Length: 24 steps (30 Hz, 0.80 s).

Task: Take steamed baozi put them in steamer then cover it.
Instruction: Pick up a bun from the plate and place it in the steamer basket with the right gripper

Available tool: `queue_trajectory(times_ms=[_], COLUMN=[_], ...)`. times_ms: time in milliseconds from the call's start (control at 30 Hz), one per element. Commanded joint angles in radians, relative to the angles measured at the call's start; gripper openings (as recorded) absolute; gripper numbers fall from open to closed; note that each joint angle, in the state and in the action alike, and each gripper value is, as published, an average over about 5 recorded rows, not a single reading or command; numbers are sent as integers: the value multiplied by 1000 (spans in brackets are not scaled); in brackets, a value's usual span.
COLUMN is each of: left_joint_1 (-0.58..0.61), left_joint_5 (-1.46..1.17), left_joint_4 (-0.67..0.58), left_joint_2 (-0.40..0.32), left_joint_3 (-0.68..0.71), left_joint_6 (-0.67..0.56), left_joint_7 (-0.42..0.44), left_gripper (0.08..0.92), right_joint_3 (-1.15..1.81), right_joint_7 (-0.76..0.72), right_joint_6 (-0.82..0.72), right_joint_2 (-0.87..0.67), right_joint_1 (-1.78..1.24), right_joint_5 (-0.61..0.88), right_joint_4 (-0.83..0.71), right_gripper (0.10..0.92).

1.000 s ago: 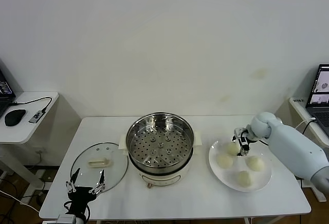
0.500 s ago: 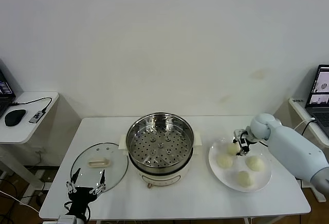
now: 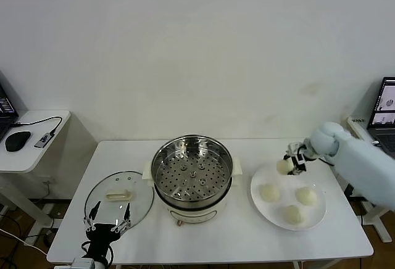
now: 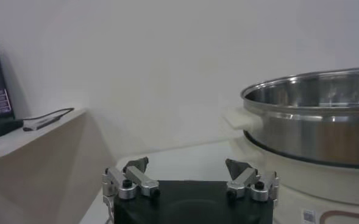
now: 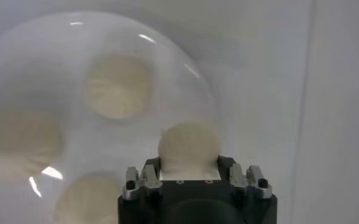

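Observation:
My right gripper [image 3: 291,165] is shut on one cream-white baozi [image 3: 284,166] [image 5: 189,148] and holds it a little above the far edge of the white plate [image 3: 318,214]. Three more baozi [image 3: 270,192] [image 3: 306,195] [image 3: 292,214] lie on that plate; the right wrist view shows them below the held one [image 5: 118,86]. The steel steamer [image 3: 192,171] [image 4: 316,115] stands mid-table, its perforated tray bare. The glass cover [image 3: 119,197] with its cream handle lies flat to the steamer's left. My left gripper [image 3: 109,215] [image 4: 188,173] waits open at the table's front edge by the cover.
A side desk [image 3: 28,147] with a mouse and cable stands at far left. A laptop [image 3: 384,105] sits on a stand at far right. The white table [image 3: 234,238] has bare surface in front of the steamer and plate.
My right gripper closed on a baozi at the plate's far edge and lifted it up and slightly right, off the plate. The left arm barely shifted.

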Motion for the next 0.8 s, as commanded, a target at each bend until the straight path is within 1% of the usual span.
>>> queue_trajectory(times_ms=[33, 167, 267, 400, 600, 800], left_joint_1=[1, 0, -1, -1, -11, -20], left_joint_5=[-7, -7, -9, -16, -21, -15], left_joint_4=[0, -5, -10, -9, 0, 4], left_joint_2=[-4, 2, 6, 14, 20, 10], left_joint_3=[7, 10, 7, 3, 3, 5], left_joint_6=[-2, -2, -2, -4, -5, -11], left_joint_7=[1, 1, 1, 1, 2, 1], left_gripper=[823, 823, 823, 823, 823, 823], right_joint_3=[-194, -335, -408, -478, -549, -589], right_joint_7=[8, 32, 62, 98, 127, 128], right_joint_6=[0, 33, 74, 149, 287, 418], right_joint_2=[-39, 58, 149, 265, 451, 564], right_joint_1=[302, 467, 535, 572, 563, 523], right_joint_5=[225, 339, 415, 462, 386, 242], right_joint_4=[154, 155, 137, 102, 21, -52], right_gripper=[579, 584, 585, 585, 585, 585])
